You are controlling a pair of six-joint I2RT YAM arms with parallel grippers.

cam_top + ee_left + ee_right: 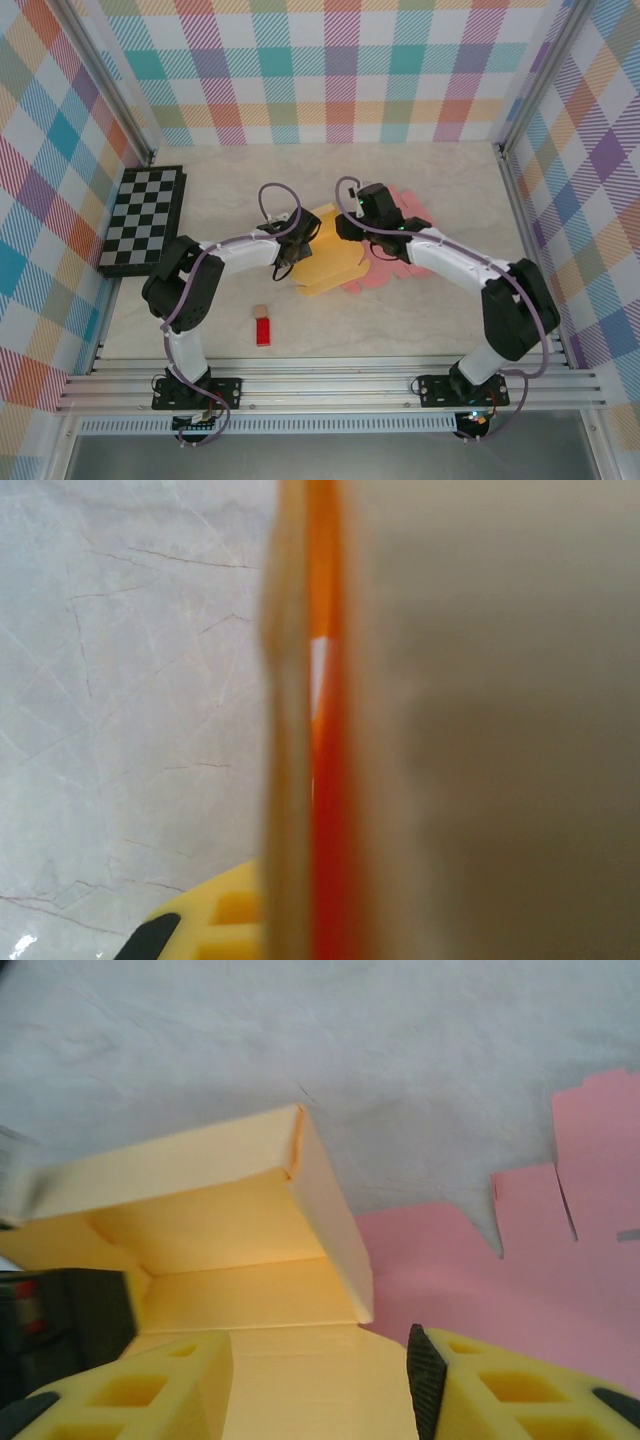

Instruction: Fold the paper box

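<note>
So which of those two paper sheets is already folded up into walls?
The yellow paper box: its sides stand up, while the pink sheet beside it lies flat.

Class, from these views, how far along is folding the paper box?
Done: two walls of the paper box stand up, meeting at a corner. In hand: the left gripper appears pinched on one wall; the right gripper hangs open over a flat panel. Left: raise that panel and close the box.
</note>
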